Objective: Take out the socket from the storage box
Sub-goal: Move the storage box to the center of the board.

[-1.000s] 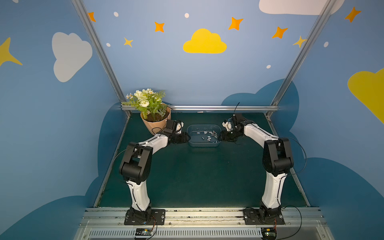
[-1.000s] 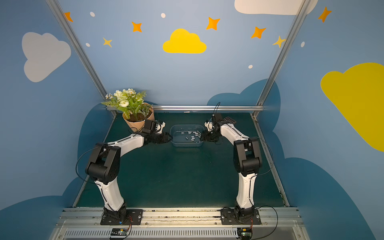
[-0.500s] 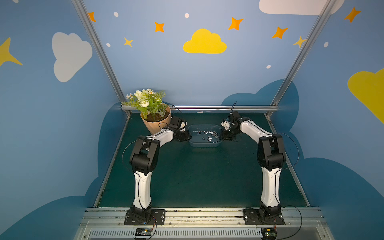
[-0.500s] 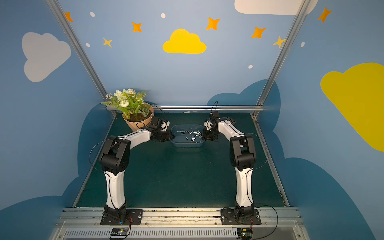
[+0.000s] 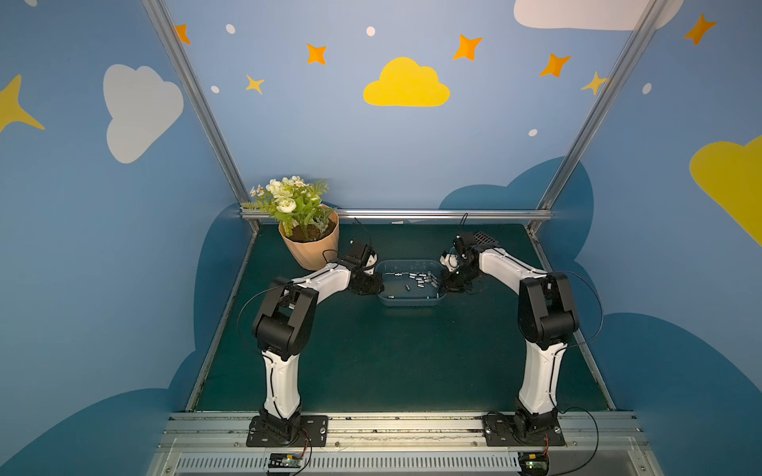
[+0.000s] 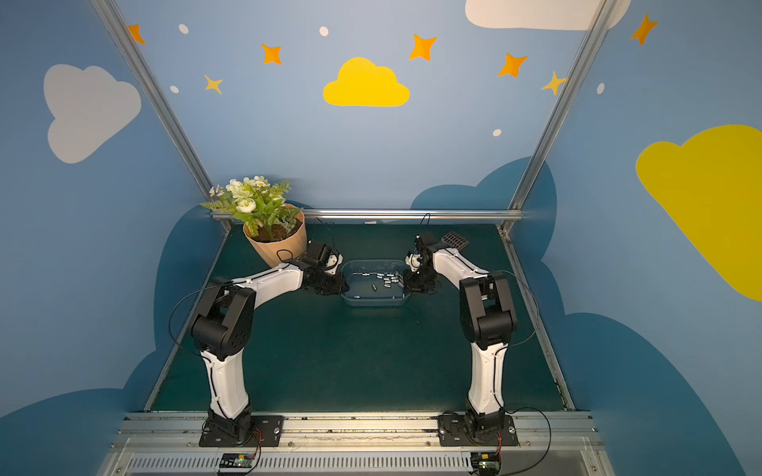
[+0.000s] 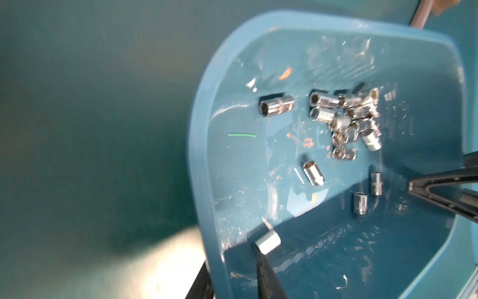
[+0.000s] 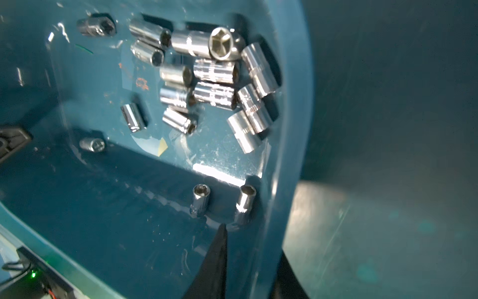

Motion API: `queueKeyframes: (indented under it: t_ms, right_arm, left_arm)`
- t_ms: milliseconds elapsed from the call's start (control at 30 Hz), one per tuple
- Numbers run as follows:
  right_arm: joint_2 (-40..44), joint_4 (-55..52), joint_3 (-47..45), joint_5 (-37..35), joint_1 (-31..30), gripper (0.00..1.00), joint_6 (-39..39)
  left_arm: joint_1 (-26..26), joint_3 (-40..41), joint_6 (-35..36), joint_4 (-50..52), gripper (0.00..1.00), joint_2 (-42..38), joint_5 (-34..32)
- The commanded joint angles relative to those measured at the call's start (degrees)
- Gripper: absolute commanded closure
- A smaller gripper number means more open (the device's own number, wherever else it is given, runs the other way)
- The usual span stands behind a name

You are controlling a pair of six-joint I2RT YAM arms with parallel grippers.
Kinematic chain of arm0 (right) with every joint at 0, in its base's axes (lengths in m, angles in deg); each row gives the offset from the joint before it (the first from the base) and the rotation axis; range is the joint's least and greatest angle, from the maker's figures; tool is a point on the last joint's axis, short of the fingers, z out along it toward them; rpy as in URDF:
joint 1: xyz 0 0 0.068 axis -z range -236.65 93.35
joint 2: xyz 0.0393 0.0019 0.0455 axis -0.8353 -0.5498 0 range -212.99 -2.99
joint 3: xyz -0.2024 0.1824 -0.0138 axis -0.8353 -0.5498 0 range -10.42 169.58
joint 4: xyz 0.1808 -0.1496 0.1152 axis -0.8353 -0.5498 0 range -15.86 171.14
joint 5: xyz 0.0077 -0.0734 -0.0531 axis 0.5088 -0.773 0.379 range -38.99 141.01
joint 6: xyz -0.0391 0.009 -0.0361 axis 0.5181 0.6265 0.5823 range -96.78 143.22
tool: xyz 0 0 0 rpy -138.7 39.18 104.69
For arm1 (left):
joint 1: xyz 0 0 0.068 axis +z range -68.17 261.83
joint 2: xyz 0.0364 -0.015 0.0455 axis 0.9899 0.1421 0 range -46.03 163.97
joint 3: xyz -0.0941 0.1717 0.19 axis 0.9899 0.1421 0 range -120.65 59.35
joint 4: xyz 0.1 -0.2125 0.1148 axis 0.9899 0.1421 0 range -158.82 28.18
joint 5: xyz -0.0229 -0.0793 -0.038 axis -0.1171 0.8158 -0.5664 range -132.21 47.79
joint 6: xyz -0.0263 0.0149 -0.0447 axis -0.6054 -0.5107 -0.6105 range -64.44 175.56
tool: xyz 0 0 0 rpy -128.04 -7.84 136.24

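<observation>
Pinching the end wall of the storage box (image 7: pixel 199 145), the fingers (image 7: pixel 267 279) of my left gripper (image 7: pixel 230 264) stand close together. One black finger is inside the box and one is outside, with the blue wall between them. One small socket (image 7: pixel 267 242) lies right at the tip of my inside finger.

My right gripper (image 8: pixel 252 243) does the same at the other end of the box: one finger in, one finger out, narrow on the wall. Two little sockets (image 8: pixel 200 199) stand up just beside that inside finger.

Farther in, a heap of sockets (image 8: pixel 214 72) lies on the box floor, nearer my right gripper's end. A few more lie alone. All of them are inside the box.

In both top views the box (image 5: pixel 408 303) (image 6: pixel 373 301) is between my two grippers, toward the far end of the green table (image 5: pixel 391 362). A peach flowerpot (image 5: pixel 313 251) with white flowers stands at the far left, near my left arm and apart from the box.
</observation>
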Motion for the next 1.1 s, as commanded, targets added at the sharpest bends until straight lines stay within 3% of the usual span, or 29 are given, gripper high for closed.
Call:
queueKeyframes:
  t_ms: [0,367,700,867,1067]
  right_arm:
    - [4.68,-3.29,-3.95,1.05,-2.38,0.77,-0.31]
    - [15.78,-2.10,-19.05,2.15,-10.89,0.78,-6.10]
    - [19.61,-1.23,-26.99,2.76,-16.43,0.77,-10.95]
    - [21.93,-3.41,-26.63,1.93,-16.79,0.71,-11.41]
    - [25.09,-9.29,-23.66,-1.11,-16.62,0.54,-10.14]
  left_arm:
    - [-2.29,3.09,-1.52,3.58,0.70,-4.15,-1.51]
    - [-10.09,19.49,-11.54,4.24,0.68,-19.18,-6.11]
    - [-13.49,26.67,-16.17,7.92,0.65,-27.20,-8.54]
    - [-13.58,25.94,-16.12,9.41,0.61,-29.74,-8.82]
    - [-13.58,24.02,-15.32,12.84,0.56,-34.02,-11.08]
